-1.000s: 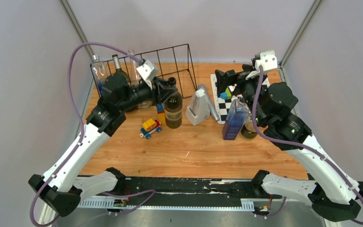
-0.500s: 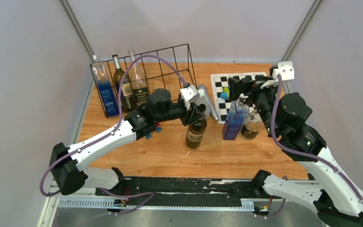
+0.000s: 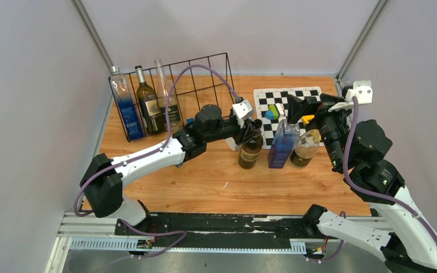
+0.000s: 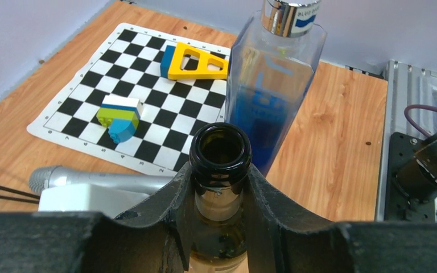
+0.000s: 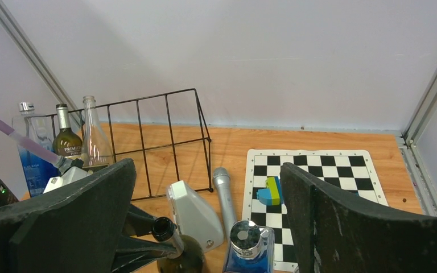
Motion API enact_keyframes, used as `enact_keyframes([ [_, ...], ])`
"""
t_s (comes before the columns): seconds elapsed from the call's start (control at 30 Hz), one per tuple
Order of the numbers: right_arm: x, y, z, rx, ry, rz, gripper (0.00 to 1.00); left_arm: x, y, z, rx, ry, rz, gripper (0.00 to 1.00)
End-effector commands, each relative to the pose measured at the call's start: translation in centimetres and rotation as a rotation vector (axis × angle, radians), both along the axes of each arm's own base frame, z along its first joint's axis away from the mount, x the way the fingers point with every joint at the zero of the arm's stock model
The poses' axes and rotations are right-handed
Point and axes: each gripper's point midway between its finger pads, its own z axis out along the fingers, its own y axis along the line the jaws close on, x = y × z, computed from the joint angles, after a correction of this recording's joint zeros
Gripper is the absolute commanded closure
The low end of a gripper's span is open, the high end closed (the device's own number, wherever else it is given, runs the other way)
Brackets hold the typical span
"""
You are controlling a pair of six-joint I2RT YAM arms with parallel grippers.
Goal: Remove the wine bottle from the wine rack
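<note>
Carried right, clear of the rack (image 3: pixel 202 79), the wine bottle (image 3: pixel 250 152) sits, perhaps above the table (image 3: pixel 216 176), beside a blue bottle (image 3: pixel 282 147), left fingers (image 4: pixel 168 216) clenched on its neck, a sound hold for heavy, slick, breakable glass, right fingers (image 5: pixel 74 222) spread empty.

Robotics lab cell, plain grey walls (image 3: pixel 296 28), aluminium rail (image 3: pixel 216 245), wooden tabletop (image 3: pixel 216 187)

In foreground, wine bottle (image 5: pixel 177 251) outside wine rack (image 5: pixel 170 136); three bottles (image 5: pixel 65 141) inside; right fingers (image 5: pixel 68 227) spread wide.
</note>
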Motion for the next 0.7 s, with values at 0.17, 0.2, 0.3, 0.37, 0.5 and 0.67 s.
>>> enact_keyframes([
  [0.17,-0.1,-0.9,-0.4,-0.031,0.001,-0.035,0.01,1.5,-3.3,8.2,-0.24,-0.156,-0.033,1.0],
  [0.2,-0.1,-0.9,-0.4,-0.034,0.002,-0.037,0.01,1.7,-3.6,8.0,-0.238,-0.153,-0.037,1.0],
  [0.3,-0.2,-1.0,-0.6,-0.04,0.004,-0.039,0.01,1.9,-4.1,8.0,-0.251,-0.142,-0.042,1.0],
  [0.37,-0.2,-1.1,-0.7,-0.039,0.003,-0.04,0.01,1.8,-4.3,8.1,-0.26,-0.138,-0.049,1.0],
  [0.5,-0.3,-1.2,-0.6,-0.037,0.002,-0.041,0.01,1.9,-4.7,7.7,-0.258,-0.126,-0.061,0.98],
  [0.67,-0.3,-1.3,-0.7,-0.041,0.001,-0.042,0.0,1.6,-5.0,6.5,-0.22,-0.117,-0.078,0.89],
])
